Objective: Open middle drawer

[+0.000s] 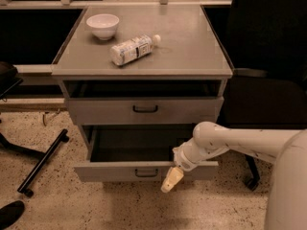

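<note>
- Camera view: grey table (192, 42) with drawers in its front, standing on a speckled floor (96, 205).
- Middle drawer (105, 171): stands well forward of the cabinet body, with its dark inside open to view. Its small dark handle (146, 172) sits at the centre of the front.
- Upper drawer (96, 111): front only slightly forward, with a dark gap above it under the table top.
- Claw (171, 180): cream-coloured, pointing down at the floor. It is just in front of the middle drawer's front, right of the handle and not on it. How far open it is cannot be told; nothing is seen in its hold.
- White arm (230, 140): reaches in from the right, crossing the middle drawer's right front corner.
- On the table top: a white bowl (102, 25) at the back left, and a bottle (133, 49) lying on its side just beside it.
</note>
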